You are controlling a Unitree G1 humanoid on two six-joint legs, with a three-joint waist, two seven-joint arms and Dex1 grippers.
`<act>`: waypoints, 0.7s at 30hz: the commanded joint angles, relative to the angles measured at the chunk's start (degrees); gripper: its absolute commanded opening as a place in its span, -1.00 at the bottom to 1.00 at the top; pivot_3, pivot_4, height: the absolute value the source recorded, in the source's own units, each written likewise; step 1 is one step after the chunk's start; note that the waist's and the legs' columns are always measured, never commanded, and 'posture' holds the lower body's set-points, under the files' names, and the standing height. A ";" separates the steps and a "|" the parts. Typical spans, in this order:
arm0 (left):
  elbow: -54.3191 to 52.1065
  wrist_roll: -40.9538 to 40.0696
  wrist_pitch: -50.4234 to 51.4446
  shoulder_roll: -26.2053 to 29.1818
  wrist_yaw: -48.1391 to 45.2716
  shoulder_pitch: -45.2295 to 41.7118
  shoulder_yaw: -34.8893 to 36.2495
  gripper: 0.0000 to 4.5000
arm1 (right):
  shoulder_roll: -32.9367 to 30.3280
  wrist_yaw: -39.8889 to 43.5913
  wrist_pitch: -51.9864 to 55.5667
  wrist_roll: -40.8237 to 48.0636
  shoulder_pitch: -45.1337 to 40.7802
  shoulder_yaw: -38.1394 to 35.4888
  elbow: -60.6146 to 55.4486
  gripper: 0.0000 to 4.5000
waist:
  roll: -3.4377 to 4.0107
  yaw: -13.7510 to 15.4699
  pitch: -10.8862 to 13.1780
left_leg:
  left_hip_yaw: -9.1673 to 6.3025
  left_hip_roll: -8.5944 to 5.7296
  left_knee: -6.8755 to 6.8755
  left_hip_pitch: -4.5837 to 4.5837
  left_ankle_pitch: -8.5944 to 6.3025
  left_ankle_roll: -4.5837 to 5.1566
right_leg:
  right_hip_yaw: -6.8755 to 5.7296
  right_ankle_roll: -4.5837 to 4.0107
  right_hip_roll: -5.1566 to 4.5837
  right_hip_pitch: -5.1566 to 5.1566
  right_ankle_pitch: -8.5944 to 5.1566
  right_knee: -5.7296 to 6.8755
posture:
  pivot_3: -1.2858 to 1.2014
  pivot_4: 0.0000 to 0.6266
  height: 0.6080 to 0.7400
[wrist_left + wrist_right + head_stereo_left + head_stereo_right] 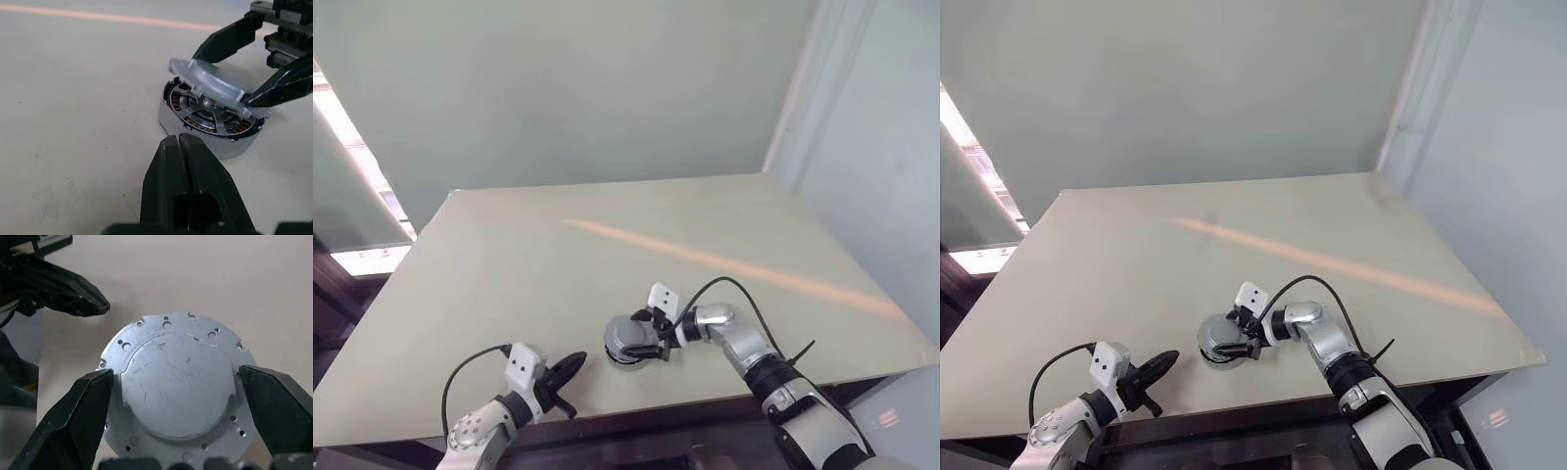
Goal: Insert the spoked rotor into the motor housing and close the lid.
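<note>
Now your right gripper (171, 396) clamps the flat grey round lid (176, 387), tilted over the silver coil-ringed motor housing (210, 122) near the table's (509, 255) front edge; lowered askew, it may jam. Your left gripper (178, 147) sits closed, empty.

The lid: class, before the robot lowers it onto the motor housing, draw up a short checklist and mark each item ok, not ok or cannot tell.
1. Right end effector grips the lid by opposite edges: ok.
2. Spoked rotor already sits inside the motor housing: ok.
3. Lid level with the housing: not ok, it is tilted, one edge raised.
4. Lid centred over the housing: cannot tell.
5. Left end effector shut and apart from the housing: ok, though it points at it from close by.
6. Housing resting flat on the table: ok.
</note>
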 commanded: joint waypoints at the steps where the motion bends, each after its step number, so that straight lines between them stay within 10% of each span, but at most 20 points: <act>1: -2.38 -0.42 -0.78 0.55 -0.34 -0.27 0.35 -1.00 | 0.26 0.33 -1.39 -0.29 -2.04 -0.89 -0.19 0.74 | 0.00 0.00 0.00 | 0.00 0.00 0.00 0.00 0.00 0.00 | 0.00 0.00 0.00 0.00 0.00 0.00 | 0.03 -1.00 1.00; 3: -2.30 -0.40 -0.84 0.52 -0.38 -0.29 0.30 -1.00 | 0.09 0.19 -0.95 -0.53 -2.13 -0.77 -0.33 0.47 | 0.00 -0.01 0.00 | 0.00 0.00 0.01 0.01 0.00 0.00 | 0.00 0.00 0.00 0.01 0.00 0.00 | 0.03 -1.00 1.00; 21: -0.64 0.05 -1.43 -0.03 -0.89 -1.73 -0.56 -1.00 | -0.90 1.34 3.21 -7.74 -4.17 5.05 -4.02 0.46 | 0.01 0.00 -0.01 | 0.00 0.00 0.02 0.02 0.00 0.00 | 0.00 0.01 0.00 0.02 0.01 0.03 | 0.03 -1.00 1.00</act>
